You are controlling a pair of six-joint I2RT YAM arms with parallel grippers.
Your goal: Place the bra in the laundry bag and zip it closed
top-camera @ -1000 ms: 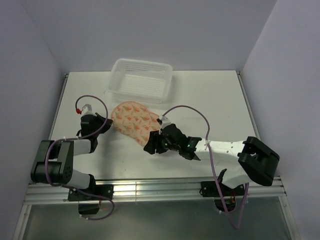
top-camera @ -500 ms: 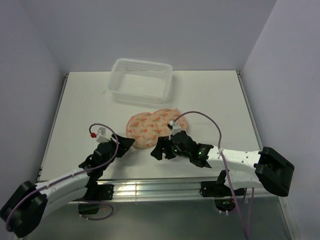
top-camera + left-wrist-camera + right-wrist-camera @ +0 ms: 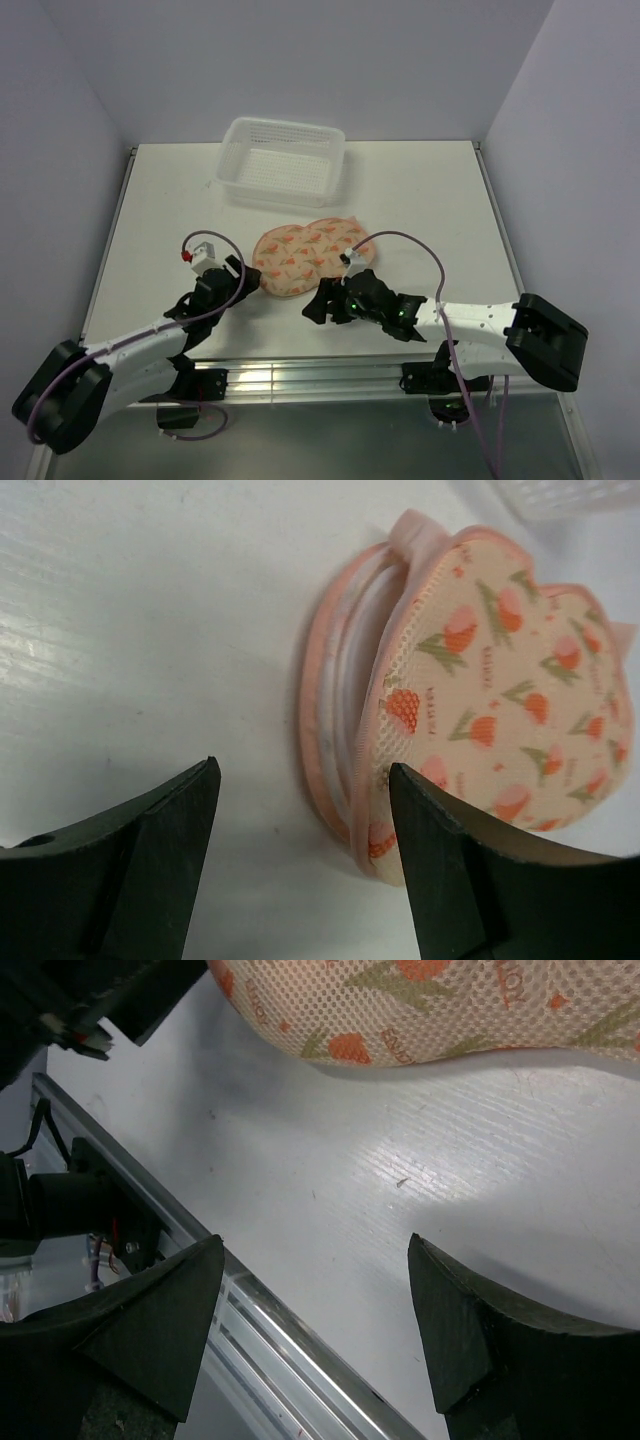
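Observation:
The laundry bag [image 3: 305,253], a peach pouch with orange print, lies flat mid-table. In the left wrist view its left edge [image 3: 345,710] gapes slightly and shows pale pink and white layers inside. The bra is hidden; I cannot tell if those layers are it. My left gripper [image 3: 247,277] sits just left of the bag, open; its right finger [image 3: 450,860] is close beside the bag's near edge and the bare table lies between the fingers [image 3: 302,772]. My right gripper [image 3: 316,306] is open over bare table [image 3: 315,1245], just in front of the bag [image 3: 420,1000].
A white mesh basket [image 3: 283,160] stands at the back of the table, behind the bag. The table's metal front rail [image 3: 250,1300] runs right below the right gripper. The left arm's dark body [image 3: 100,1000] shows close by in the right wrist view.
The bag has gone from the left of the table to the middle and turned sideways. The left arm swung out to it and opened its jaws. The right gripper opened wider and drew back slightly.

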